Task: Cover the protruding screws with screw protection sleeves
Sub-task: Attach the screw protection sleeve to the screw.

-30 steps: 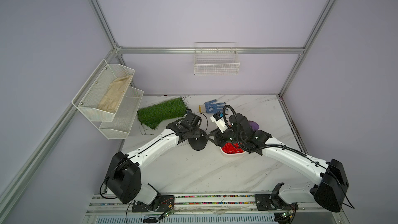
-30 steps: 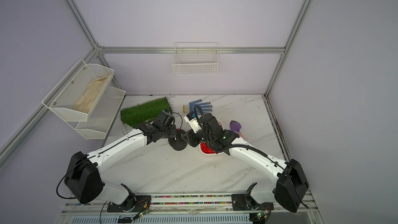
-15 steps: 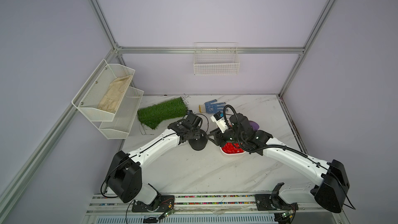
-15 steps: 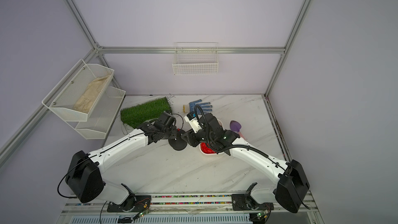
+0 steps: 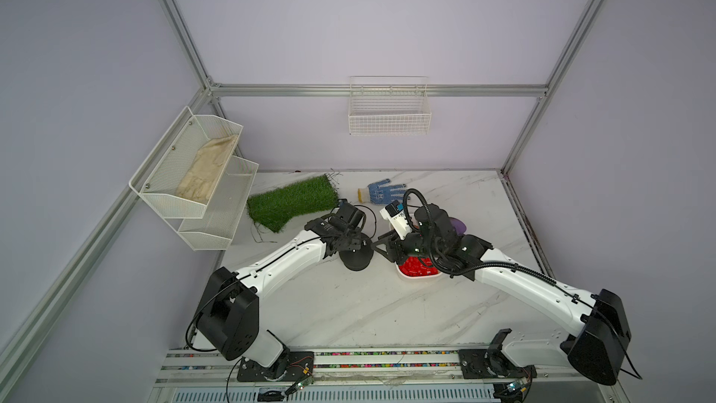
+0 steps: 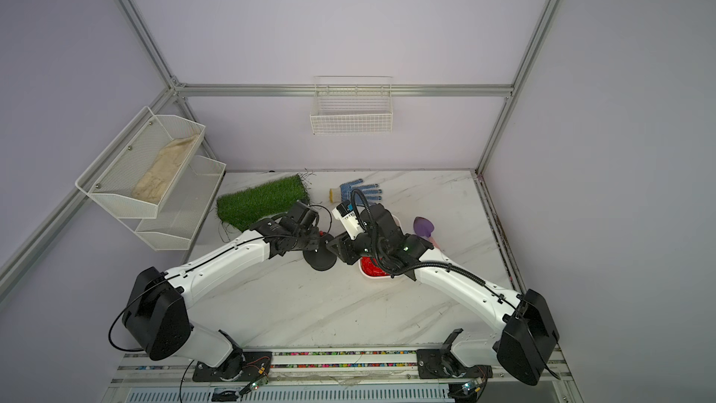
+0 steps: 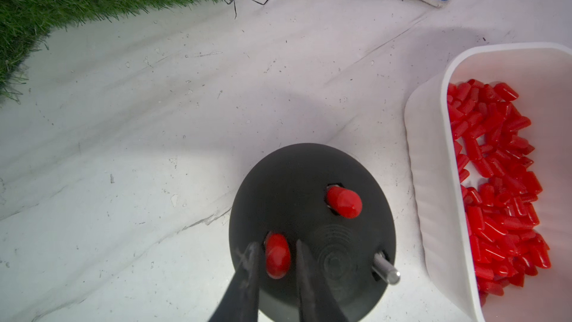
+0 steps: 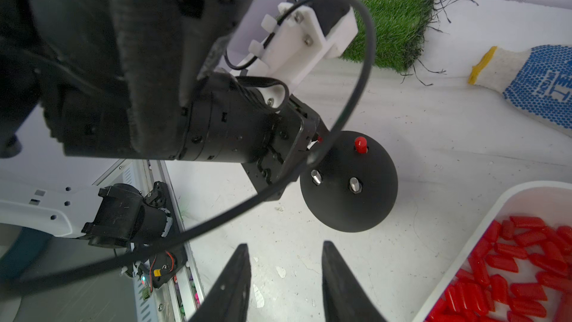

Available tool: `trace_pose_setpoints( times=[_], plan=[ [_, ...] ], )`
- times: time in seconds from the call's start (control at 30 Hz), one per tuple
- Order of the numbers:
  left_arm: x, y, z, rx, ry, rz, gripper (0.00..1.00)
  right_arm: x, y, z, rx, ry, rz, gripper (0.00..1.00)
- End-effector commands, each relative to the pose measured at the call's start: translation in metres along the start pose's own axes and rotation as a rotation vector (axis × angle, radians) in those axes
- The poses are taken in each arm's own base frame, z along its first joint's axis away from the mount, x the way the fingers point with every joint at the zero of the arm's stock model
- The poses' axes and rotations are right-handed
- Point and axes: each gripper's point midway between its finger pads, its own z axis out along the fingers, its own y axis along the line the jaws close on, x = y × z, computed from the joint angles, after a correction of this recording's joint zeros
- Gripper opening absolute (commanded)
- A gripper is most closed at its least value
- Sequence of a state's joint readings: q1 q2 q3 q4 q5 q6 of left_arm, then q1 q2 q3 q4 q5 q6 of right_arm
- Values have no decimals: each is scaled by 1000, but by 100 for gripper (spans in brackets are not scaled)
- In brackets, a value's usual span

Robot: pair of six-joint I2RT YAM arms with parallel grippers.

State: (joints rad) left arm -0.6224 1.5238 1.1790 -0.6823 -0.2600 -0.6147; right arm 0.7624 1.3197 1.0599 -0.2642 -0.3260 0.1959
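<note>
Green artificial turf [image 5: 290, 203] lies at the far left of the marble tabletop [image 5: 348, 304]. Next comes a black dome base [image 7: 294, 181] carrying the protruding screws. The left wrist view shows the left tool [image 7: 276, 244] narrowly parted around a red sleeve [image 7: 277, 257] seated on one screw, with a thin gap on each side. It also shows a second capped screw [image 7: 343, 201] and one bare screw [image 7: 385, 269]. Only the right wrist view reveals two bare screws [image 8: 316, 177]. The right tool [image 8: 285, 244] hangs empty and moderately parted over the tabletop, between the base and a white tray [image 8: 495, 205] of loose red sleeves [image 8: 510, 258].
</note>
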Motion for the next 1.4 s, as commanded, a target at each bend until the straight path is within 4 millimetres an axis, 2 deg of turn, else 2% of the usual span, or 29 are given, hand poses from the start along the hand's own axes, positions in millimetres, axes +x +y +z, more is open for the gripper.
trace_pose_setpoints(
  times=[0.0, 0.17, 0.3, 0.63, 1.37],
  plan=[
    [-24, -12, -17, 41, -60, -2, 24, 1, 3, -6, 3, -9, -19, 40],
    [-32, -13, -31, 64, -90, -10, 24, 1, 3, -5, 1, -8, -17, 40],
    [-32, -12, -34, 68, -96, -8, 21, 0, 4, -5, -4, -11, -15, 40],
    [-27, -9, -27, 46, -80, -3, 9, 0, 4, -6, -3, -14, -15, 40],
    [-17, -1, -10, -24, -35, -11, 5, -5, 5, -6, -3, -21, -21, 40]
  ],
)
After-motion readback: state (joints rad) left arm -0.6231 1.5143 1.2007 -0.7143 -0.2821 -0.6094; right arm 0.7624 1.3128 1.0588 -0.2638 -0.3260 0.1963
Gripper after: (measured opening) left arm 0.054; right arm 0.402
